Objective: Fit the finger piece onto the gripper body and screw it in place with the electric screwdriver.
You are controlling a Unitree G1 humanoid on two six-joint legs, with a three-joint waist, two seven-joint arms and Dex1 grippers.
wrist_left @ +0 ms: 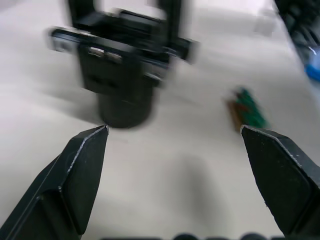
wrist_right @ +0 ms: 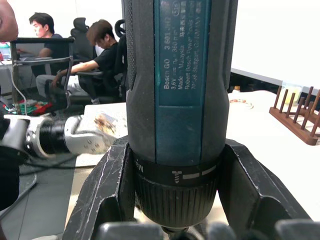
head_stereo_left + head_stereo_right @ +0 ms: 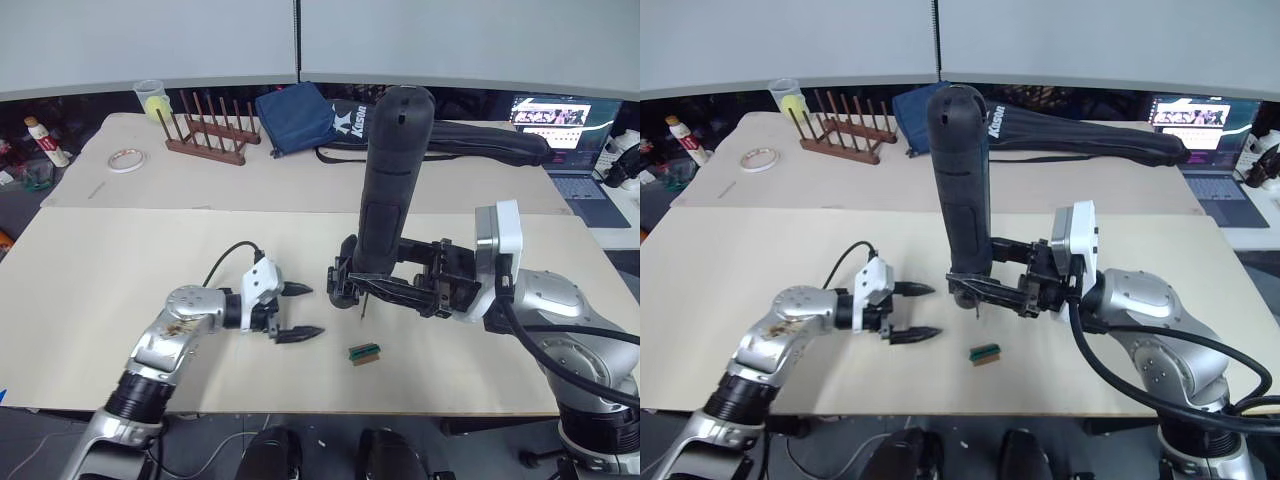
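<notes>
**Screwdriver held upright over the gripper body**

On the far table a clear plastic cup holds something yellow; what it is cannot be made out. Beside it stands a wooden rack of upright pegs, with a roll of tape lying flat to its left. A dark blue cloth bag and a long black fabric bag lie further along, and an open laptop sits at the right edge, partly cut off.

The right gripper is clamped around the lower end of the electric screwdriver, a thick black cylinder with a bluish label panel, held upright with its thin metal bit pointing down at the near table. The right wrist view shows both black fingers pressed against the ribbed collar.

The gripper body, a chunky black block on a rounded base, stands on the table just behind the screwdriver's tip; it is mostly hidden there in the head views and blurred in the left wrist view. I cannot pick out the finger piece with any certainty.

The left gripper sits low over the table, its two pointed black fingers spread apart with nothing between them, aimed at the gripper body. A small green rectangular block lies on the pale, matte tabletop just to its right.

Two seated people show in the background of the right wrist view.
</notes>
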